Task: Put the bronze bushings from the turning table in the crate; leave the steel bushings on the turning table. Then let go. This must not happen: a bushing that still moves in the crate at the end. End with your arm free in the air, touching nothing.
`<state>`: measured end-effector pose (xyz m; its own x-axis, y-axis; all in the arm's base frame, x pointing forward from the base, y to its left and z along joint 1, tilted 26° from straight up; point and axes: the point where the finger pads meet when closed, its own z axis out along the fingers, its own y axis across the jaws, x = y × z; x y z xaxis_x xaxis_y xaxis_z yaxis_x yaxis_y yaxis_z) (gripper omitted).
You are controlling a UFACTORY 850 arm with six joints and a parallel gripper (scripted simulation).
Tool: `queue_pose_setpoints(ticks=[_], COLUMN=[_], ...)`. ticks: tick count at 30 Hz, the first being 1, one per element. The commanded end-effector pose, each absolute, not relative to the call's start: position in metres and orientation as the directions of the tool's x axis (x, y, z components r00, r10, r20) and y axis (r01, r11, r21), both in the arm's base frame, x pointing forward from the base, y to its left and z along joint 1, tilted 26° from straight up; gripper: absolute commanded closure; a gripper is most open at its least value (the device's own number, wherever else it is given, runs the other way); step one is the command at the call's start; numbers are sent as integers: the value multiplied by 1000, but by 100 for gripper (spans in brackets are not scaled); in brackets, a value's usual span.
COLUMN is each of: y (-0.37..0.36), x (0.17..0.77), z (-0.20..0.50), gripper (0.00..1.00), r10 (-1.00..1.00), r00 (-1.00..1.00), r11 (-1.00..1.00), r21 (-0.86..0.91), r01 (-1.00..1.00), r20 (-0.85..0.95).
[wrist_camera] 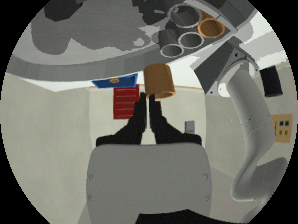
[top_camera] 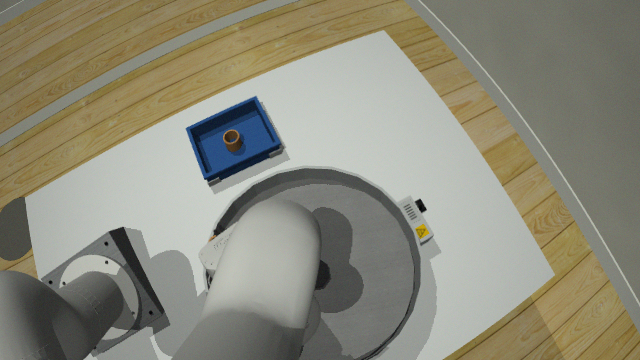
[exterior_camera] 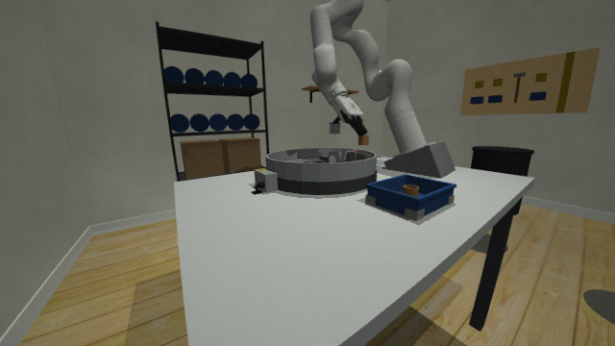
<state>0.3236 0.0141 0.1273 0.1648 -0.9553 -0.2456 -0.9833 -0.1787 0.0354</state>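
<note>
My gripper (exterior_camera: 362,134) (wrist_camera: 147,99) is shut on the wall of a bronze bushing (exterior_camera: 363,140) (wrist_camera: 159,80), held tilted at the fingertips above the near-base rim of the turning table (top_camera: 380,225) (exterior_camera: 317,169) (wrist_camera: 60,70). Another bronze bushing (wrist_camera: 211,28) stands on the turning table against its wall, beside three visible steel bushings (wrist_camera: 168,37). The blue crate (top_camera: 199,156) (exterior_camera: 391,198) (wrist_camera: 101,84) holds one upright bronze bushing (top_camera: 233,145) (exterior_camera: 410,191) (wrist_camera: 115,80). In the top view the arm hides the gripper and most of the bushings' area.
The turning table has a raised wall and a dark central hub (top_camera: 324,275) (wrist_camera: 62,7). A control box (top_camera: 416,220) (exterior_camera: 265,181) is fixed to its outer side. The arm's base (top_camera: 145,295) (exterior_camera: 423,160) stands beside the turning table. The crate's walls are low.
</note>
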Motion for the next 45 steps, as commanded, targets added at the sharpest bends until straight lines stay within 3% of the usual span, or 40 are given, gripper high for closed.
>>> queue_pose_setpoints(ticks=[1,34,45], y=[50,237,252], x=[336,384,388], z=[109,23,16], gripper=[100,100,100], r10=[-955,-955,-955], r00=[166,165,165], r11=[-178,-178,-178], r21=[30,30,30], r01=[-984,-984,-984], r20=[-247,-247,-247])
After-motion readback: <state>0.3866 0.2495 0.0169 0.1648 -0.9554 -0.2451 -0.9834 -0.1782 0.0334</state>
